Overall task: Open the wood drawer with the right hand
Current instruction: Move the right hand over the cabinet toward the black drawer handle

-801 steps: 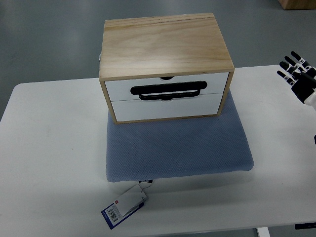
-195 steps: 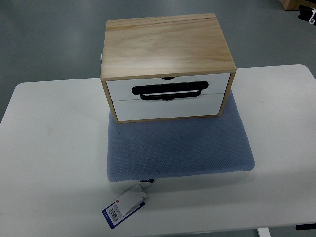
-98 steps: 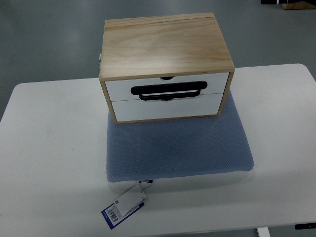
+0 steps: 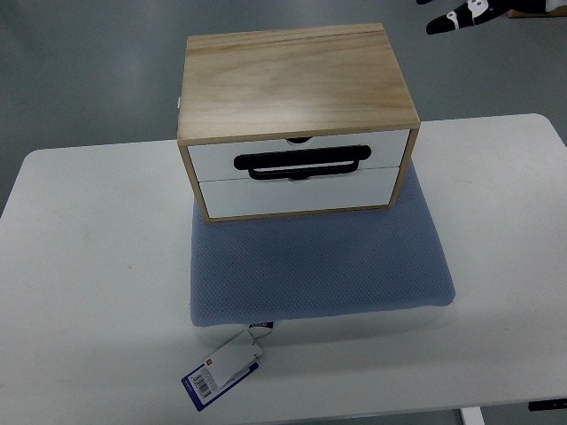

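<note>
Drawers both sat flush in the wooden drawer box (image 4: 299, 84), which stood at the far edge of the white table (image 4: 89, 266), about midway along it, resting on the far part of a blue-grey cushion pad (image 4: 319, 266). The box had a light wood top and frame and two white drawer fronts, one above the other. A black handle (image 4: 301, 163) lay across the seam between the upper drawer (image 4: 213, 158) and the lower drawer (image 4: 297, 193), and a small dark notch showed at the top edge of the upper front.

A hang tag (image 4: 221, 370) trailed from the pad's near edge toward the table's near edge; it was white and blue with a barcode, and its print was too small to read.

In the top view, only black fingertips with a white segment of the right hand (image 4: 467, 12) showed at the picture's top right corner, over the grey floor (image 4: 80, 71) beyond the table's far right corner and well apart from the box. The fingers looked stretched out and empty, touching nothing.
</note>
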Controlling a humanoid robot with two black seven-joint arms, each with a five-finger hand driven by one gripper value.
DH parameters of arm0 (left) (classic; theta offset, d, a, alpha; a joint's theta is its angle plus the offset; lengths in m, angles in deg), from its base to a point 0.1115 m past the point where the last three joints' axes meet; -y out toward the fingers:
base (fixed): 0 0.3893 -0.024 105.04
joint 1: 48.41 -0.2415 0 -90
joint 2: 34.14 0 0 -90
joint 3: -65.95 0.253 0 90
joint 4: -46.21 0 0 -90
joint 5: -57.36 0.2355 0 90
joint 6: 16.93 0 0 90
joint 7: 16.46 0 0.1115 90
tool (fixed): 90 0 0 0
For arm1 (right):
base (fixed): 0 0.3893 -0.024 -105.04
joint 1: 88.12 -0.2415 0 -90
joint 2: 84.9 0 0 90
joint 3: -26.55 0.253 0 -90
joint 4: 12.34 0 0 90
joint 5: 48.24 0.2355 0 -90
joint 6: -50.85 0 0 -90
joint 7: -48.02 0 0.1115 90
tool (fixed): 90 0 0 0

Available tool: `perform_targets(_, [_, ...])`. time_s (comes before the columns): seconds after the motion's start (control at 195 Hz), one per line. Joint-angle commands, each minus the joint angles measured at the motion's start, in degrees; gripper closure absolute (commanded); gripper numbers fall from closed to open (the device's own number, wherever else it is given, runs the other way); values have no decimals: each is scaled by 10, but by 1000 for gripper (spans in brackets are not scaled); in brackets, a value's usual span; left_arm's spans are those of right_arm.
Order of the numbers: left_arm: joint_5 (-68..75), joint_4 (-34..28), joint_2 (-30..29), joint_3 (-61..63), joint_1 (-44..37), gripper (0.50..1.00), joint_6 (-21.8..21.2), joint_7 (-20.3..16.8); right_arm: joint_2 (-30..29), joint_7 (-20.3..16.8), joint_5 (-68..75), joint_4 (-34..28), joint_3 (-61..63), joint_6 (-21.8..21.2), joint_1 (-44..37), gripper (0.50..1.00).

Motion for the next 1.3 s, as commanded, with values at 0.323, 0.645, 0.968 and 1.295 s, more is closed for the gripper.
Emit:
perform_targets(0.323, [0, 0, 0, 0, 0, 500, 0, 0, -121, 9, 10, -5, -203, -43, -165, 570])
perform_targets(0.645, [0, 0, 0, 0, 0, 500, 0, 0, -229, 1, 115, -5, -264, -2, -196, 570])
perform_targets(0.968, [0, 0, 0, 0, 0, 500, 0, 0, -274, -1, 153, -14, -299, -41, -213, 570])
perform_targets(1.295, [0, 0, 0, 0, 0, 500, 0, 0, -300, -11, 153, -31, -293, 23, -180, 574])
